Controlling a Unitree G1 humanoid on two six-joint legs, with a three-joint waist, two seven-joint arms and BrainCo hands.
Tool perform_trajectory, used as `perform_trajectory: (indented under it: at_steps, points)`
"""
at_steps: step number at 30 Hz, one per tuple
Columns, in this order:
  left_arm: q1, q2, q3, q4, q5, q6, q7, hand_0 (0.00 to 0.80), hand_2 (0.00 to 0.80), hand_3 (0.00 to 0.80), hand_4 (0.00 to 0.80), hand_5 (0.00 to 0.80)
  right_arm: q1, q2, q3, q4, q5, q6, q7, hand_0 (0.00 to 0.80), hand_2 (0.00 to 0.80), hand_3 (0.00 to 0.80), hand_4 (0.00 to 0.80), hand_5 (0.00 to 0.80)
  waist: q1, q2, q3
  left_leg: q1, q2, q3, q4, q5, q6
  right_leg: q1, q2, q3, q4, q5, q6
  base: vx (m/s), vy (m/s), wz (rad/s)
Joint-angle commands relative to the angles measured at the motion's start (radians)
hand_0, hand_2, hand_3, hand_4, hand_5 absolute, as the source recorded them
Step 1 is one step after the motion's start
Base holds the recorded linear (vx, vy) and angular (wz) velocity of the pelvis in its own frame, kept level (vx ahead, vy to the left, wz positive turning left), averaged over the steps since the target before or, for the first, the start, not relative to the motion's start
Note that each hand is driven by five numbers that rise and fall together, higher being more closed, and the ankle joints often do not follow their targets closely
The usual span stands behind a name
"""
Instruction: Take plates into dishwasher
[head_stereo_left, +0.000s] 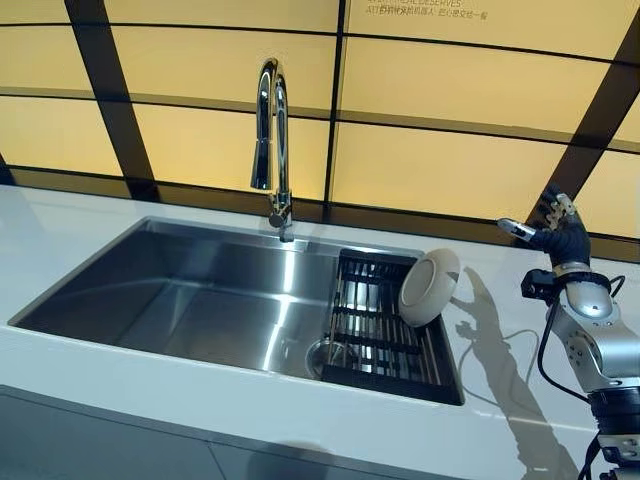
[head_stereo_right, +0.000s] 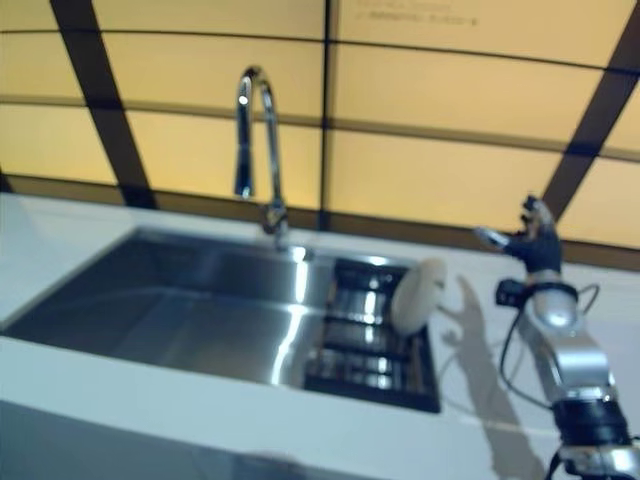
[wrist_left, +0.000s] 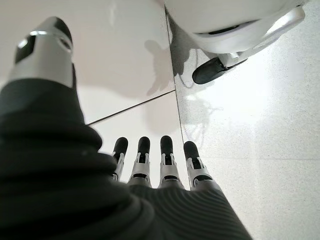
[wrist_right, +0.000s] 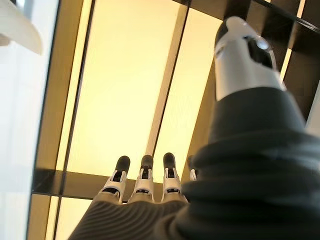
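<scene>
A white plate (head_stereo_left: 429, 287) stands on edge in the black dish rack (head_stereo_left: 378, 330) at the right end of the steel sink (head_stereo_left: 200, 300). My right hand (head_stereo_left: 558, 235) is raised over the counter to the right of the plate, apart from it, fingers straight and holding nothing. In the right wrist view its fingers (wrist_right: 144, 179) point at the yellow wall, and the plate's edge (wrist_right: 19, 27) shows in a corner. My left hand (wrist_left: 155, 160) appears only in the left wrist view, fingers straight, empty, over a pale floor.
A chrome tap (head_stereo_left: 272, 140) rises behind the sink. White counter (head_stereo_left: 500, 400) surrounds the basin. Yellow wall panels with dark strips (head_stereo_left: 440, 170) stand close behind. In the left wrist view, a white wheeled base (wrist_left: 225, 25) sits on the floor.
</scene>
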Motion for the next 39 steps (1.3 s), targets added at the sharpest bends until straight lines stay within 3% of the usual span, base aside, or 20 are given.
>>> perform_trajectory:
  at_steps: [1, 9, 21, 39]
  points:
    - [-0.07, 0.025, -0.03, 0.044, -0.017, -0.005, 0.013, 0.0, 0.0, 0.0, 0.0, 0.0, -0.053, 0.007, 0.02, 0.03, 0.093, 0.021, 0.046, 0.0, 0.0, 0.0, 0.0, 0.0, 0.021, 0.009, -0.011, 0.082, 0.08, 0.012, 0.018, -0.056, -0.044, -0.057, 0.0, -0.015, 0.01, 0.075, 0.0, 0.0, 0.0, 0.0]
    - [-0.073, 0.038, -0.045, 0.044, -0.032, 0.0, 0.011, 0.0, 0.0, 0.0, 0.0, 0.0, -0.048, 0.047, 0.057, 0.123, 0.26, 0.115, 0.134, 0.0, 0.0, 0.0, 0.0, 0.0, 0.032, 0.002, -0.008, 0.09, 0.07, 0.018, 0.016, -0.061, -0.036, -0.047, 0.0, -0.023, 0.009, 0.074, -0.001, 0.0, 0.0, 0.0]
    - [-0.059, 0.051, -0.066, 0.034, -0.036, -0.011, 0.005, 0.0, 0.0, 0.0, 0.0, 0.0, -0.046, 0.073, 0.07, 0.176, 0.332, 0.139, 0.174, 0.0, 0.0, 0.0, 0.0, 0.0, 0.044, 0.0, -0.006, 0.084, 0.058, 0.019, 0.014, -0.063, -0.03, -0.042, -0.003, -0.022, 0.003, 0.075, 0.004, 0.005, 0.003, 0.0]
    - [-0.047, 0.042, -0.091, 0.033, -0.047, -0.015, 0.009, 0.0, 0.0, 0.0, 0.0, 0.0, -0.081, 0.068, 0.066, 0.21, 0.394, 0.153, 0.115, 0.0, 0.0, 0.0, 0.0, 0.0, 0.063, 0.005, -0.011, 0.086, 0.053, 0.012, 0.012, -0.064, -0.028, -0.023, 0.006, -0.031, 0.0, 0.061, -0.006, 0.0, 0.0, 0.0]
